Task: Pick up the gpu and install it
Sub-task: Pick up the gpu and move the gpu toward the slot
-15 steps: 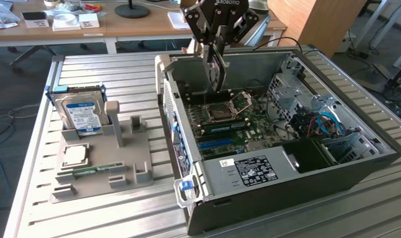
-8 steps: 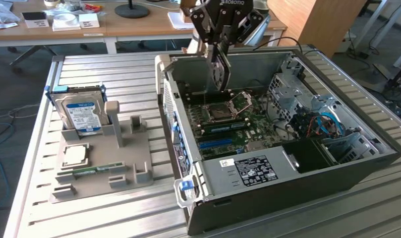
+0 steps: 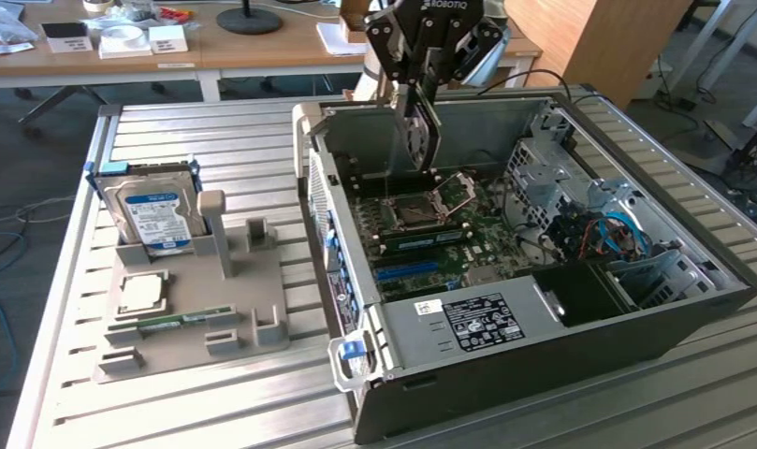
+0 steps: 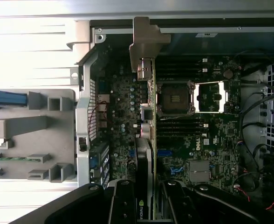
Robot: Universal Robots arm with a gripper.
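The hand point(image 3: 423, 86) clamps the gpu point(image 3: 418, 136), which hangs edge-down over the board point(image 3: 444, 234) in the open case point(image 3: 677, 323). Any tilt or offset from the slot risks jamming or striking components.

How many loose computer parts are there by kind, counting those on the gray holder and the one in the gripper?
Hard drive: 1
Square processor chip: 1
Memory stick: 1
gpu, clamped in the gripper above the open case: 1
Total: 4
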